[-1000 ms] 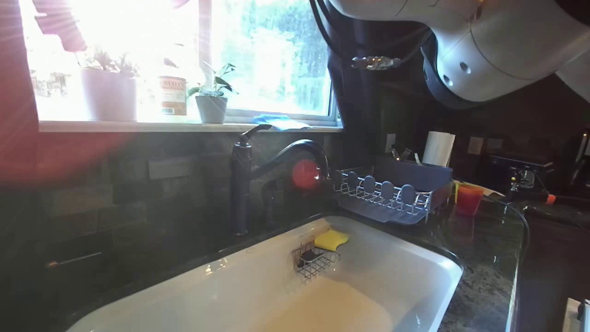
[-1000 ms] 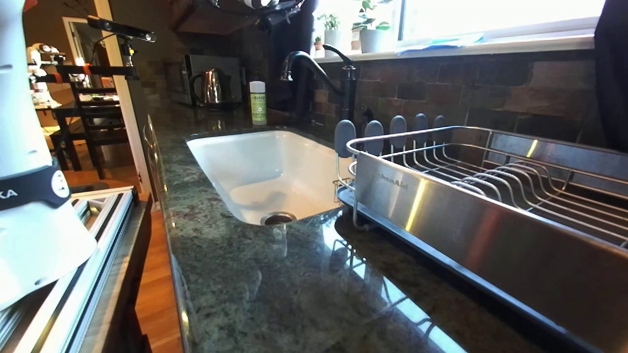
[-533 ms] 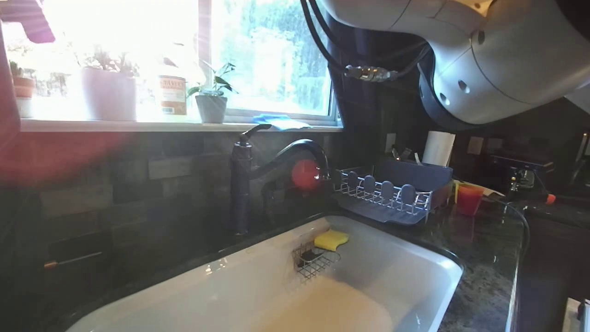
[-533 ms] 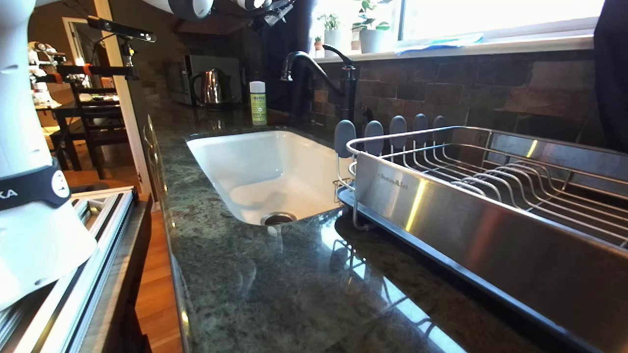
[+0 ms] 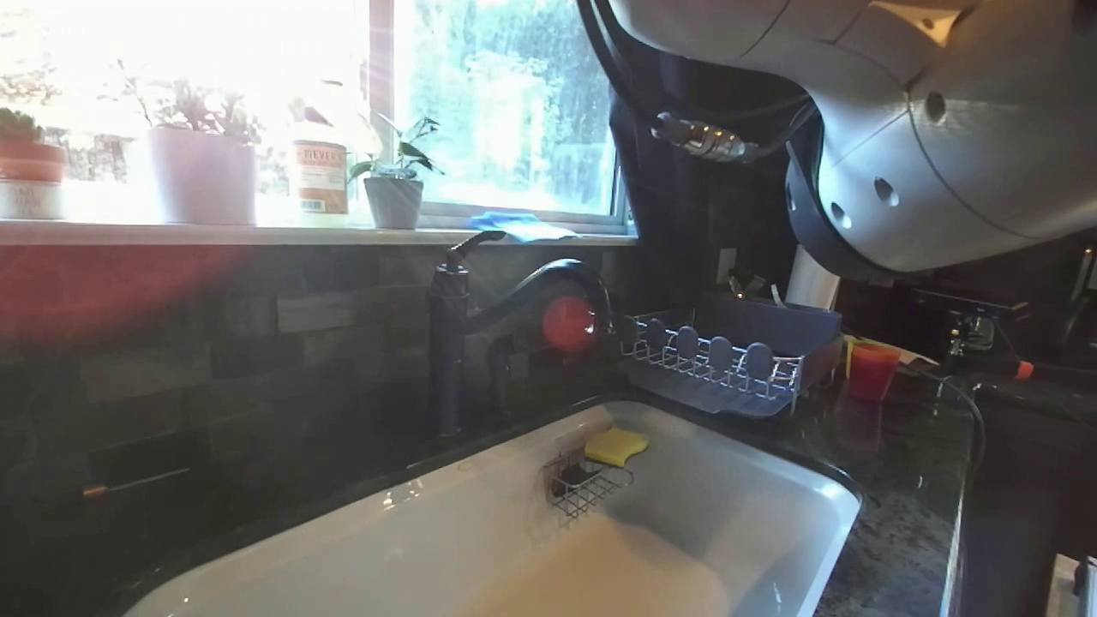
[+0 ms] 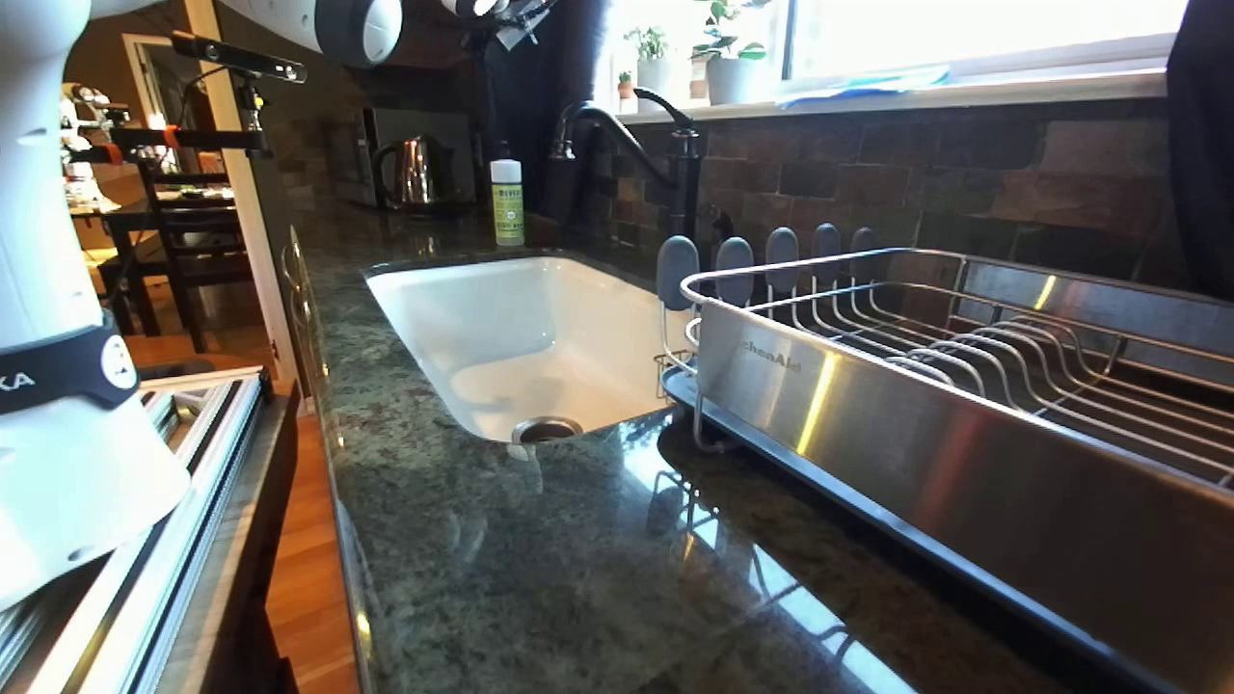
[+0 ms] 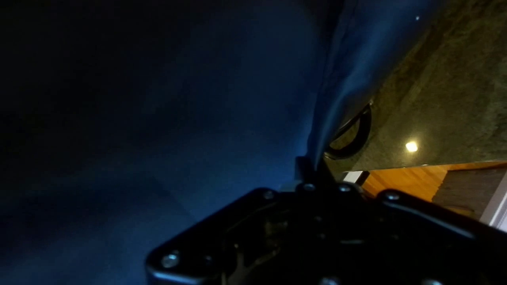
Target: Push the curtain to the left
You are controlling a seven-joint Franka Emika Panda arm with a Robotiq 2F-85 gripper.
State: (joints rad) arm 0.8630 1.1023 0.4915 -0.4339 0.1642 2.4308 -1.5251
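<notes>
The curtain [image 7: 237, 99], a very dark navy drape, fills the left and middle of the wrist view. In the wrist view my gripper [image 7: 315, 164] is shut on its edge, with the fabric pinched between the fingertips and running up from them. In an exterior view the curtain [image 6: 574, 58] hangs left of the window behind the faucet [image 6: 683, 164], and the dark gripper parts by it are partly cut off by the top edge. The faucet [image 5: 447, 343] also shows in an exterior view where the gripper and this curtain are out of view.
A second dark curtain [image 6: 1200, 145] hangs at the window's far side. Potted plants [image 5: 394, 201] and a bottle [image 5: 321, 176] stand on the sill. Below are the white sink [image 6: 482, 289], the dish rack [image 6: 771, 376], a green bottle [image 6: 507, 202] and a kettle [image 6: 416, 169].
The curtain edge has moved left with my gripper, out of an exterior view, uncovering an orange and white pot on the sill. The arm links have come lower.
</notes>
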